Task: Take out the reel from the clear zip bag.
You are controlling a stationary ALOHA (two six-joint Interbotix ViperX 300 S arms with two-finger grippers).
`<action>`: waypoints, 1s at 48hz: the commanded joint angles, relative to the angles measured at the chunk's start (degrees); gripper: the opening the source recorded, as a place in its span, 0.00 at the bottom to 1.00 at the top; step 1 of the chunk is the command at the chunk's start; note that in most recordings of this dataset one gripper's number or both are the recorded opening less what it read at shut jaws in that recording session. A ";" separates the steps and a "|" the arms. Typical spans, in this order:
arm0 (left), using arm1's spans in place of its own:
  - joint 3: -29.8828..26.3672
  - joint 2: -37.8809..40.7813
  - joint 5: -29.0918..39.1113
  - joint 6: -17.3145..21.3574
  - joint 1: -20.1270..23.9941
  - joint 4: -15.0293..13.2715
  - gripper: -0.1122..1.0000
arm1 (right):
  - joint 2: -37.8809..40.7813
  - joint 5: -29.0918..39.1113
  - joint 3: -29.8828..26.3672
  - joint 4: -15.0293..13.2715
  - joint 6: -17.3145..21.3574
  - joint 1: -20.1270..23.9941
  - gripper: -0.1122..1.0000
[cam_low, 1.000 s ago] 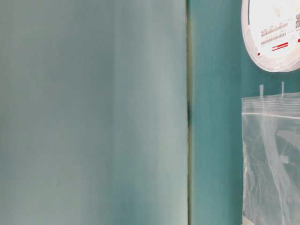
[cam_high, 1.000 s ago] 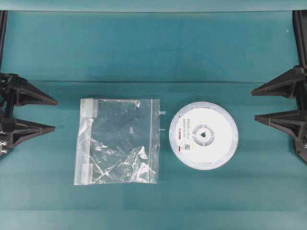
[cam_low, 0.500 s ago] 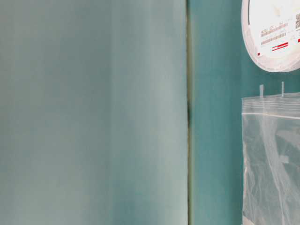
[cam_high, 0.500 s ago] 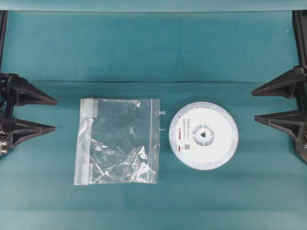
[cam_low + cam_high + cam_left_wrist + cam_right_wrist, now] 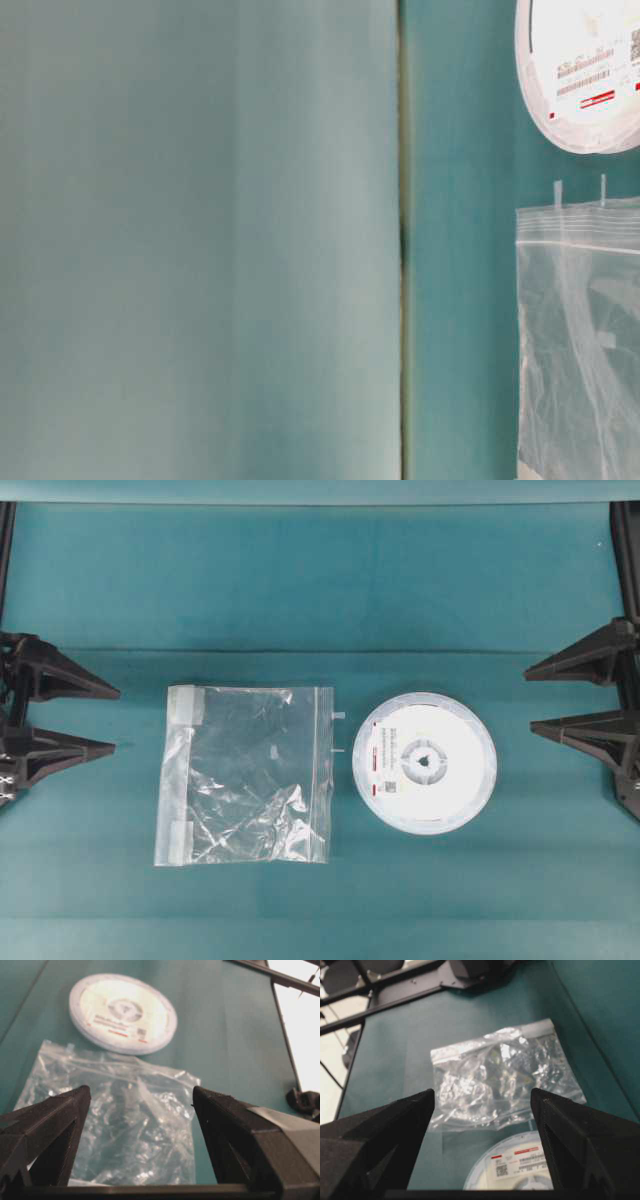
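Teal cloth: it covers the table [image 5: 320,580] all over.
Reel: the reel [image 5: 425,763] is white and round. It lies flat on the table, out of the bag, just to the right of it in the overhead view, not touching.
Bag: the clear zip bag [image 5: 245,775] lies flat and crinkly, with nothing in it. Its zip edge faces the reel.
Left hand: the left hand [image 5: 105,720] is wide open and holds nothing. It is well apart from the bag.
Right hand: the right hand [image 5: 535,700] is wide open too, holding nothing, off to the side of the reel.
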 commanded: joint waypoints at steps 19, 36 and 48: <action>-1.58 0.26 -0.62 0.09 -0.18 0.26 0.91 | 0.26 -0.35 -0.88 0.00 -0.18 0.18 0.94; -2.29 -2.37 -0.18 0.26 -0.09 0.26 0.91 | -0.79 -0.26 -1.14 0.00 -0.70 0.09 0.94; -3.25 -5.27 0.70 3.25 -0.09 0.18 0.91 | -2.37 1.67 -1.49 -0.09 -0.79 -0.18 0.94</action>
